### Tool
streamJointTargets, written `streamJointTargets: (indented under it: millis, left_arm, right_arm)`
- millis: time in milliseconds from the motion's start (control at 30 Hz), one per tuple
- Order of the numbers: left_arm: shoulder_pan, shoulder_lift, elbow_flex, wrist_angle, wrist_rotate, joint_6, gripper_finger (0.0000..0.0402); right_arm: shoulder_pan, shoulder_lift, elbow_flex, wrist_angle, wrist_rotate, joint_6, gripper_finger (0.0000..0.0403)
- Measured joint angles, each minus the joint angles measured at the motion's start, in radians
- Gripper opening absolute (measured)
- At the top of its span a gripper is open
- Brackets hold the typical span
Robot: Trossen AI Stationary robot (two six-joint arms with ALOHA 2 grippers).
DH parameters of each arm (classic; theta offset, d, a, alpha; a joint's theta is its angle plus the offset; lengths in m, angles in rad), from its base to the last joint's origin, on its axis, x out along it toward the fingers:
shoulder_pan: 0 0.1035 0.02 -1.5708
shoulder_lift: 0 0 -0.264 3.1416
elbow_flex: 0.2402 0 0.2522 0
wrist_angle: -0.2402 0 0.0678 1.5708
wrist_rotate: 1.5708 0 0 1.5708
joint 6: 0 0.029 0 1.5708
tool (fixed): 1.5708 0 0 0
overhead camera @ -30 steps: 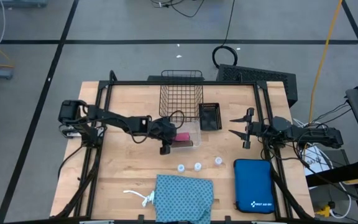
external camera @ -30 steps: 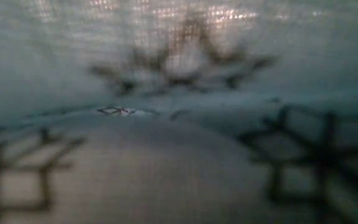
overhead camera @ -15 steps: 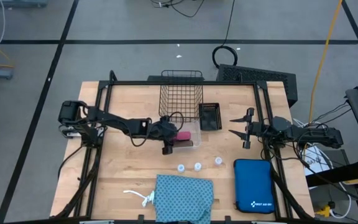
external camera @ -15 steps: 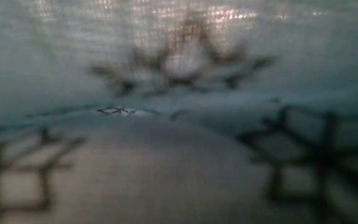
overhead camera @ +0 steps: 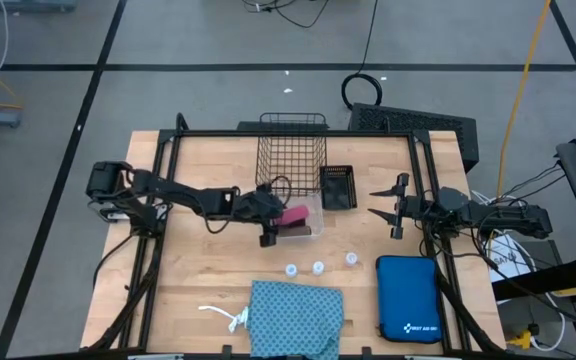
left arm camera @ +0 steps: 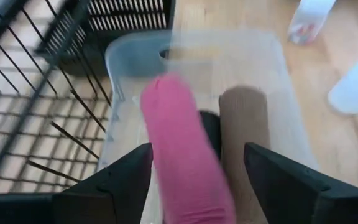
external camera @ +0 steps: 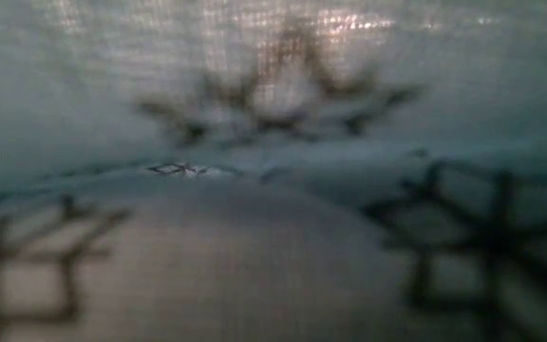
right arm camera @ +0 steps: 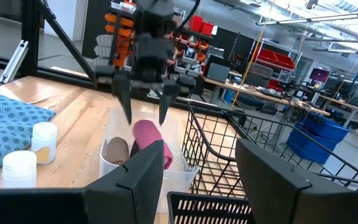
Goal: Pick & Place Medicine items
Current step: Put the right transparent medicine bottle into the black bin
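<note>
Pink finger-length roll (left arm camera: 182, 155) tilted beside brown roll (left arm camera: 244, 134) in clear tray; three white-capped clear vials (overhead camera: 319, 266) near teal patterned cloth (overhead camera: 296, 318).

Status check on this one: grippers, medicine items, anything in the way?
Left gripper open over clear tray, pink roll leaning in beside brown roll. Right gripper idle. Vials, cloth still out.

Left claw (overhead camera: 270, 226) at clear tray (overhead camera: 312, 213), beside pink roll (overhead camera: 294, 216); grip apparently released. Right claw (overhead camera: 385, 205) hovering right of black bin (overhead camera: 337, 187). Three vials (overhead camera: 318, 266), teal cloth (overhead camera: 296, 318), blue case (overhead camera: 408, 298) along near worktop (overhead camera: 208, 270).
</note>
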Motion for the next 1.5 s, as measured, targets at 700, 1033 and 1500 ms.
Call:
streamJointTargets:
  millis: [700,1033,1500]
  left_arm:
    - [0.006,-0.434,0.0,-0.119,0.004,0.002,0.0246]
    - [0.004,-0.465,0.0,-0.132,0.016,-0.004,0.0263]
    - [0.008,-0.512,-0.001,-0.211,0.015,0.073,0.0249]
  right_arm:
    - [0.0,0.0,0.0,0.0,0.0,0.0,0.019]
    - [0.0,0.0,0.0,0.0,0.0,0.0,0.019]
    - [0.0,0.0,0.0,0.0,0.0,0.0,0.019]
